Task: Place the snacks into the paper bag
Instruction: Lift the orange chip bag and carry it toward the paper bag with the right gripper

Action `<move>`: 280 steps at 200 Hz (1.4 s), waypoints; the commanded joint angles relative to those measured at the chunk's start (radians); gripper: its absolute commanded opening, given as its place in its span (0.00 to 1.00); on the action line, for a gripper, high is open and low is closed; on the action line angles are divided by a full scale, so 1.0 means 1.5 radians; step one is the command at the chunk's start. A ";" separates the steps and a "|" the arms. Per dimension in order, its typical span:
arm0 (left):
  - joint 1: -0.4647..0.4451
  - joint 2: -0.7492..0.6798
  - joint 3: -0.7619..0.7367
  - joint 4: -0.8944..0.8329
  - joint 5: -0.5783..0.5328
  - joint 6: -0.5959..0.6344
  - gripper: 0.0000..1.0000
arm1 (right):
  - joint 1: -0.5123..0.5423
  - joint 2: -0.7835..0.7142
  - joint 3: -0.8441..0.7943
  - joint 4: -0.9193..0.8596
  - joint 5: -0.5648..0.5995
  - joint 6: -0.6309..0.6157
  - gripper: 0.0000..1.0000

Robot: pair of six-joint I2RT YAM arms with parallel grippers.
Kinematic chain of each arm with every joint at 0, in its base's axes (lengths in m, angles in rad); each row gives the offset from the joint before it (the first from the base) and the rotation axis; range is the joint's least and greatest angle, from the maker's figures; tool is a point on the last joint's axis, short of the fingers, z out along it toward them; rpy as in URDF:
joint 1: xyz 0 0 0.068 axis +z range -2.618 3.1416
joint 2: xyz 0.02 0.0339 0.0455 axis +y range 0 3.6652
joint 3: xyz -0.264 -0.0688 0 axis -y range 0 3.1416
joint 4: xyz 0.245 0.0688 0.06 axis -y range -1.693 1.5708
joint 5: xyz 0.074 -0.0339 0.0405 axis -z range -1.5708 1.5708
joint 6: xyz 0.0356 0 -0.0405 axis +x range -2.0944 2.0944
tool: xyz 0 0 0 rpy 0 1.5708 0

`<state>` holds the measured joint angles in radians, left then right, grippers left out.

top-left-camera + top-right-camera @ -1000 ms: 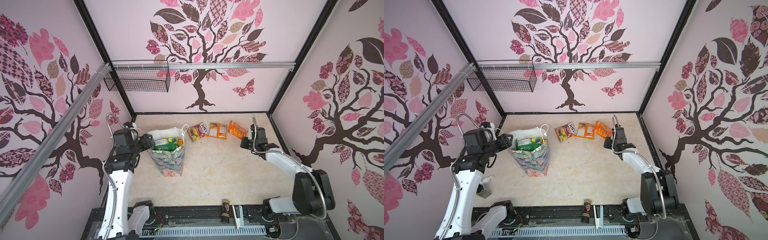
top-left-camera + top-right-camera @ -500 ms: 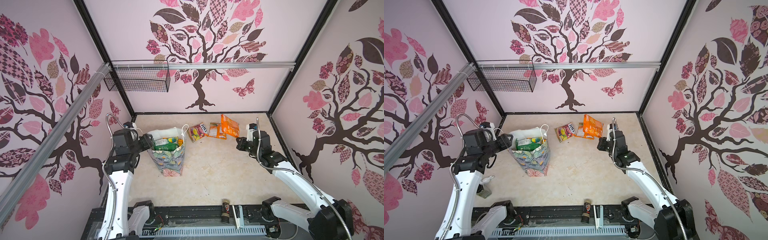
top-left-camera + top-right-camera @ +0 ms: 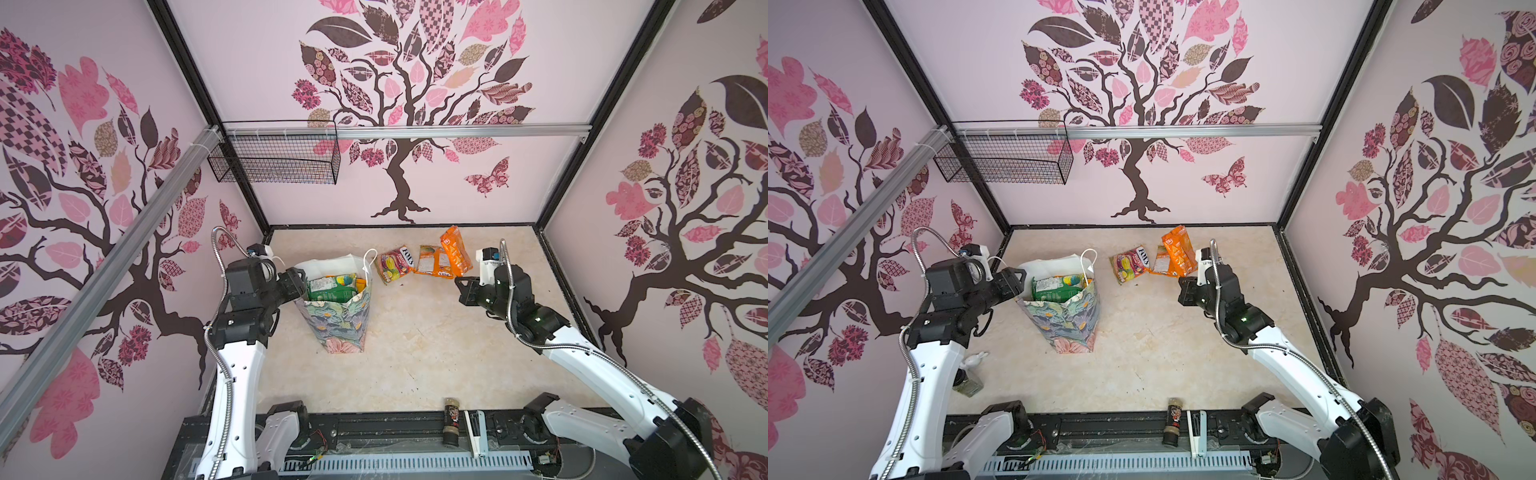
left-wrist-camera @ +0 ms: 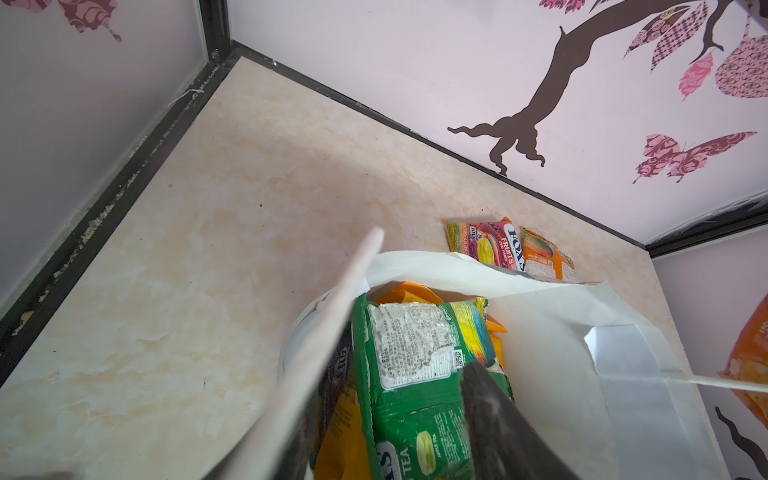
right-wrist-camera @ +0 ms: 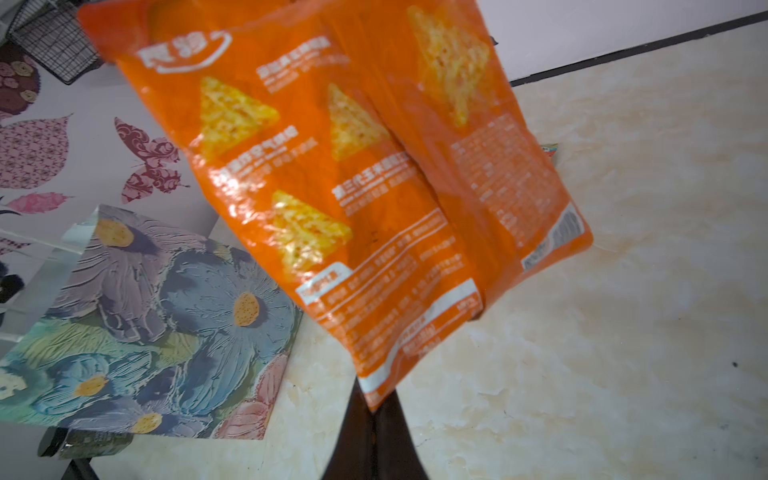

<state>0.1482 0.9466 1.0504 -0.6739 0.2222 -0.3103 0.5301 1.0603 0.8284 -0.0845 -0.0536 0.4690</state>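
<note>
The paper bag (image 3: 337,322) (image 3: 1066,322) stands upright, left of centre, in both top views. A green snack packet (image 3: 332,286) (image 4: 415,361) and yellow ones sit inside. My left gripper (image 3: 300,282) (image 3: 1015,280) (image 4: 395,399) is open at the bag's left rim, one finger (image 4: 490,415) inside over the green packet. My right gripper (image 3: 459,280) (image 3: 1181,282) (image 5: 376,405) is shut on the lower edge of an orange snack packet (image 3: 455,255) (image 5: 353,187), held upright above the table. A FOX'S packet (image 3: 395,264) (image 4: 490,245) and another orange packet (image 3: 432,262) lie flat behind.
A black wire basket (image 3: 274,156) hangs on the back-left rail. A small dark jar (image 3: 451,419) and a white object (image 3: 476,428) lie at the front edge. A small bottle (image 3: 969,376) stands by the left arm's base. Walls enclose three sides.
My right gripper has lifted the orange packet off the table and drawn it forward and a little left; it now stands upright in the grip. The left arm and bag have not moved.
</note>
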 commanded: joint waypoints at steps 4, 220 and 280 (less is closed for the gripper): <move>0.002 0.004 -0.014 0.007 0.000 0.006 0.59 | 0.043 -0.014 0.058 0.030 0.013 0.004 0.00; 0.004 -0.013 -0.021 0.017 -0.006 0.003 0.60 | 0.361 0.233 0.490 -0.083 0.158 -0.205 0.00; 0.003 -0.013 -0.021 0.017 -0.007 0.003 0.60 | 0.418 0.349 0.678 -0.148 0.130 -0.249 0.00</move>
<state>0.1501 0.9394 1.0485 -0.6739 0.2180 -0.3103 1.1141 1.5150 1.7226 -0.2523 0.1600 0.1520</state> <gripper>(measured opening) 0.598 0.042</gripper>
